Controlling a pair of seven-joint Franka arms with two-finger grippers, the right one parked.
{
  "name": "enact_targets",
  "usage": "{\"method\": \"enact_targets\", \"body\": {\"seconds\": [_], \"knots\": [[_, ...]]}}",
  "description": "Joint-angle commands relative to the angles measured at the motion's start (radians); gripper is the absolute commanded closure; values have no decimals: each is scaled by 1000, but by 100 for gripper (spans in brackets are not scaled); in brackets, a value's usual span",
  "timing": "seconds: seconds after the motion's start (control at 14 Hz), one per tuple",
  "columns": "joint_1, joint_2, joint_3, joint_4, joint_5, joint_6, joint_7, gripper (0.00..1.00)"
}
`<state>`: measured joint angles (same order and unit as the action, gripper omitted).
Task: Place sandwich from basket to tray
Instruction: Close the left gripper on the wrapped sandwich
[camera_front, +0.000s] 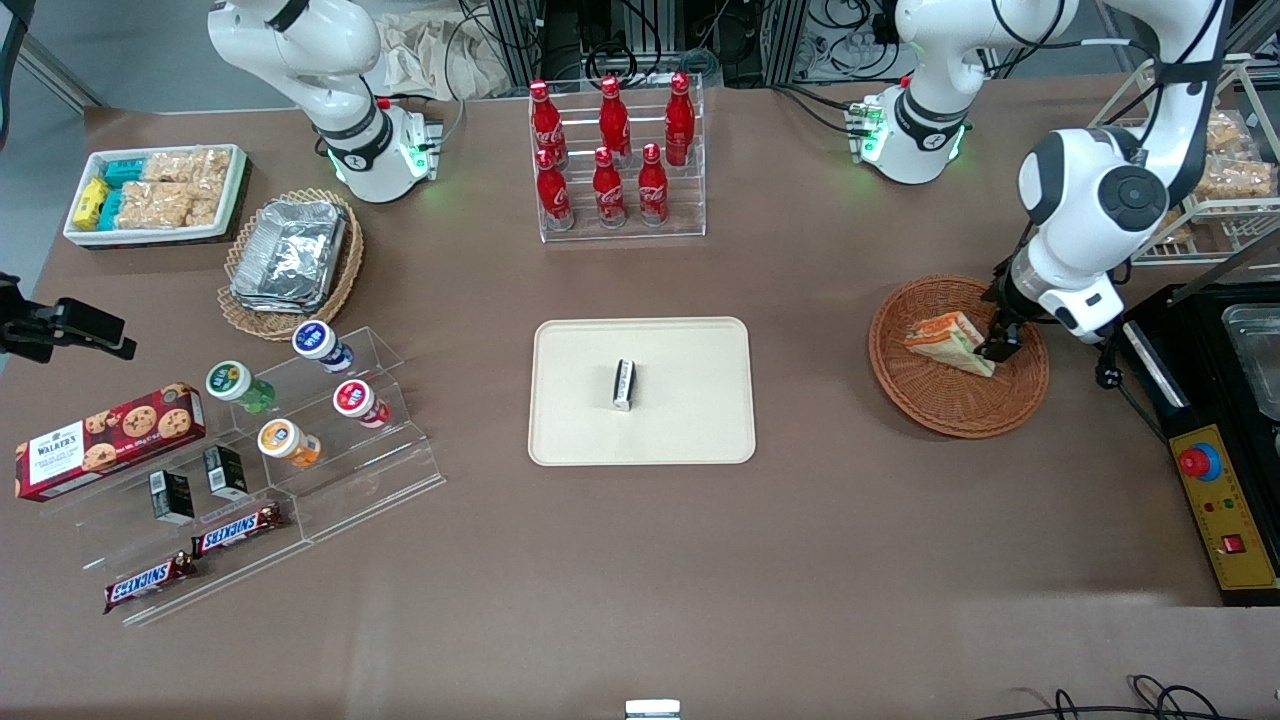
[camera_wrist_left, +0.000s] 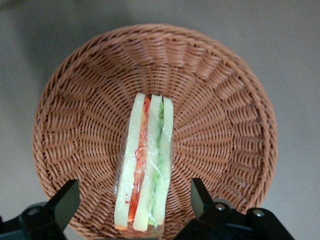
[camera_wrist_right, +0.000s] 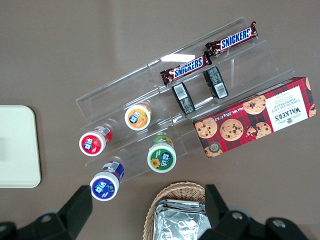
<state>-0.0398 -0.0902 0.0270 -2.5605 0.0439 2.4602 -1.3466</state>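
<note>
The sandwich is a clear-wrapped wedge of white bread with orange-red and green filling. It lies in the round reddish-brown wicker basket toward the working arm's end of the table. My left gripper is above the basket and open. Its black fingers hover one on each side of the sandwich's wide end, with a gap between each finger and the wrap. The beige tray lies mid-table and carries a small black-and-white packet.
A clear rack of red cola bottles stands farther from the camera than the tray. A black control box and a wire rack flank the basket. Toward the parked arm's end are a foil-container basket, a snack bin and an acrylic snack stand.
</note>
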Motion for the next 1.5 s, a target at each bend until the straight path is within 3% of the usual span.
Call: {"method": "enact_targets", "body": {"seconds": [0.0,1.0,1.14,1.21,1.36,1.43], "knots": [[-43,4,-4,-40,13,77,-89,0],[-75,121,-1,-103,40,264,-108,2],[-66,132,4,-101,82,266,-109,20],[-58,132,7,-99,85,273,-109,40],[-48,135,5,-92,87,273,-108,100],[-54,142,2,-90,96,273,-108,100]]}}
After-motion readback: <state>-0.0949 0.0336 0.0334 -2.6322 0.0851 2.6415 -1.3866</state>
